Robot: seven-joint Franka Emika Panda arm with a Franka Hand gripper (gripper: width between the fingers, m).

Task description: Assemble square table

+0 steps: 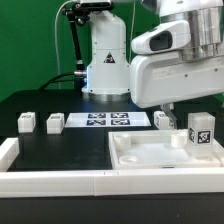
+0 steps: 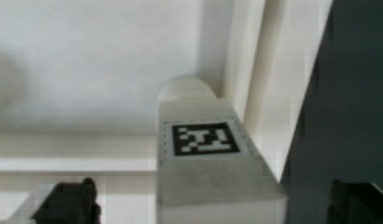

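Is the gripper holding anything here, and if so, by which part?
Nothing is held. The gripper is open, its fingers on either side of a tagged post, with a gap showing on both sides.

A black table (image 1: 62, 150) fills most of the exterior view. The marker board (image 1: 105, 121) lies flat on it toward the back, a thin white sheet printed with two rows of black-and-white tags. A long white rail (image 1: 60, 182) runs along the table's near edge and meets a short rail running back along the table at the exterior view's left. Behind the table hangs a plain green backdrop (image 1: 30, 40), with a thin black pole (image 1: 72, 45) standing upright before it. In the wrist view the table shows as a dark band (image 2: 357, 90).
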